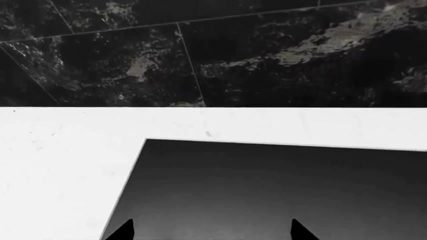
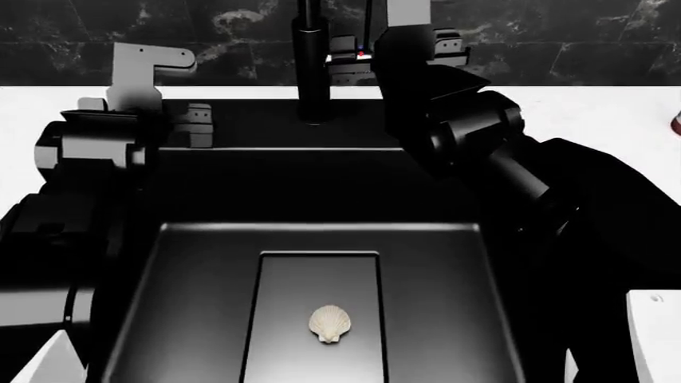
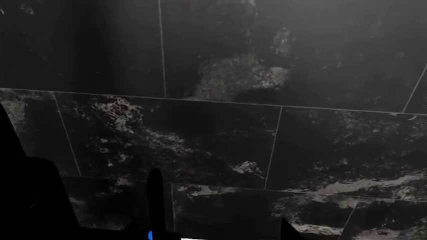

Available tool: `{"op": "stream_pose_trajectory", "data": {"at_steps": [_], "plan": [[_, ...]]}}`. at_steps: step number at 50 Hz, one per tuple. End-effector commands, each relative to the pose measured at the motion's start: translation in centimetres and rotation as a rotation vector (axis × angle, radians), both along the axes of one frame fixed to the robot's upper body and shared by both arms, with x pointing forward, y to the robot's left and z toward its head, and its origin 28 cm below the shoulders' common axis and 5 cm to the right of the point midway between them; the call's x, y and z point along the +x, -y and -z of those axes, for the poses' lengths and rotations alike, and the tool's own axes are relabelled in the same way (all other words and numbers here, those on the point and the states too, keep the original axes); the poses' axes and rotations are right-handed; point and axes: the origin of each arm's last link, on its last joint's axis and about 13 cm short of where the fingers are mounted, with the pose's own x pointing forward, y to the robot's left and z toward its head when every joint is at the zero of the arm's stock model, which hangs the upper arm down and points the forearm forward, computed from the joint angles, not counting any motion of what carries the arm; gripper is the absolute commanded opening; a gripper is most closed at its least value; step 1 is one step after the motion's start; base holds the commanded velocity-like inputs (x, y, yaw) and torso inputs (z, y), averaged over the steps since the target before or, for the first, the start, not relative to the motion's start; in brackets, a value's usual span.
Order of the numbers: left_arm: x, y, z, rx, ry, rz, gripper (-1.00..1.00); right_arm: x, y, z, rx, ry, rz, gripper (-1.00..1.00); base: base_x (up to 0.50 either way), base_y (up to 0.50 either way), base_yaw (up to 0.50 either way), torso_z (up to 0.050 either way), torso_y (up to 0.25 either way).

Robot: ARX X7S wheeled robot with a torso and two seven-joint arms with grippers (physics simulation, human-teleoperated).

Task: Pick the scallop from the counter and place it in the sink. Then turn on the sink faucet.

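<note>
On your left, the left gripper (image 2: 159,92) hangs over the white counter (image 2: 43,108) at the sink's back left corner. In its own wrist view two dark fingertips (image 1: 123,231) stand well apart over the sink's flat back rim with nothing between them, so that hand is open and empty.

Moving inward, the scallop (image 2: 330,324) already lies in the sink (image 2: 191,239), on the recessed drain panel, near the front of the basin. I judge the first half of the task done; the faucet step is the one in hand.

The faucet (image 2: 309,64) rises as a slim black tube at the back rim, and its short lever (image 2: 356,56), marked with a red dot, sits just beside it. Your right gripper (image 2: 410,32) is raised close to that lever, its arm sweeping up from the right. Its wrist camera shows mostly black wall tiles (image 3: 220,125) and only dark finger shapes at the edge, so I cannot tell how far it is open.

Next you probably need to bring those fingers against the lever and push or lift it. The faucet tube itself stands close enough to catch the wrist. At the far right edge a small red thing (image 2: 677,122) stands on the counter, well clear of the work.
</note>
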Motion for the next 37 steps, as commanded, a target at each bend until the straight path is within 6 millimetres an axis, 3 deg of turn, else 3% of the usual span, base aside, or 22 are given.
{"op": "stream_pose_trajectory", "data": {"at_steps": [1,14,37], "plan": [[-0.3,-0.1,1.8,-0.025,-0.055,0.002,1.00,0.0,0.0,-0.1,0.000,0.008,0.009,1.00,0.00,0.00,0.00,0.000,0.000],[-0.3,-0.2,1.8,-0.025,-0.056,0.003,1.00,0.6,1.7,0.7,0.003,-0.004,0.369,1.00,0.00,0.00,0.00,0.000,0.000],[-0.3,-0.2,2.0,-0.028,-0.061,0.005,1.00,0.6,2.3,1.6,-0.036,-0.047,0.460,1.00,0.00,0.00,-0.01,0.000,-0.001]]}}
